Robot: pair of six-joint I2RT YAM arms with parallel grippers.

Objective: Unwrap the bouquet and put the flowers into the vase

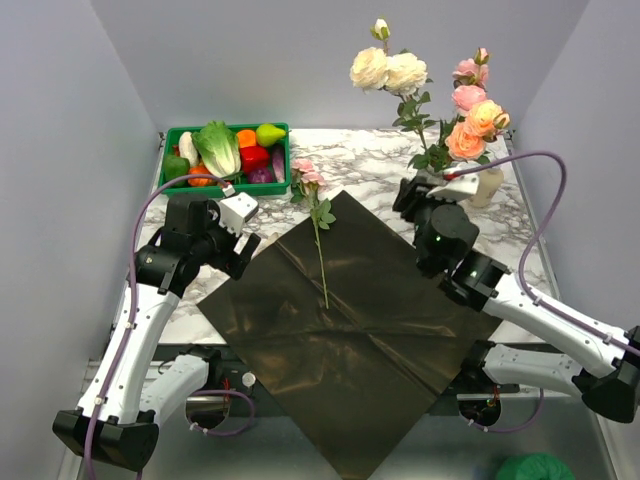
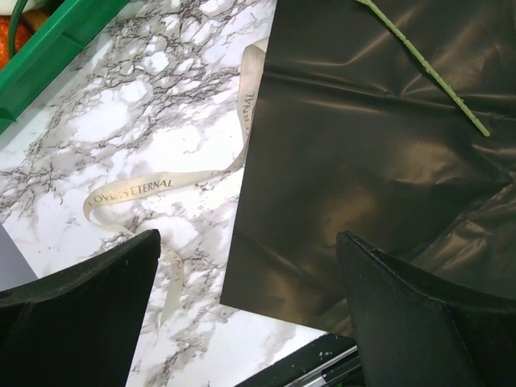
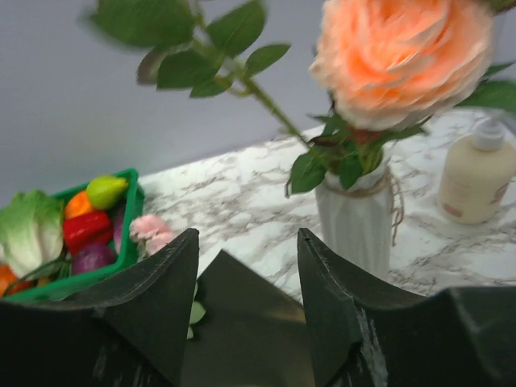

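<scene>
Bright even light, soft shadows — right wrist view blurred

Left hand (image 2: 248, 235) and right hand (image 3: 247, 235) hover, both parted, empty.

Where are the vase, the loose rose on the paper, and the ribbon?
vase (image 3: 355, 230): right wrist view, on its ribbed white body.
loose rose (image 1: 321, 255): top external view, midway along its green stem.
ribbon (image 2: 133, 191): left wrist view, on its printed stretch.
</scene>
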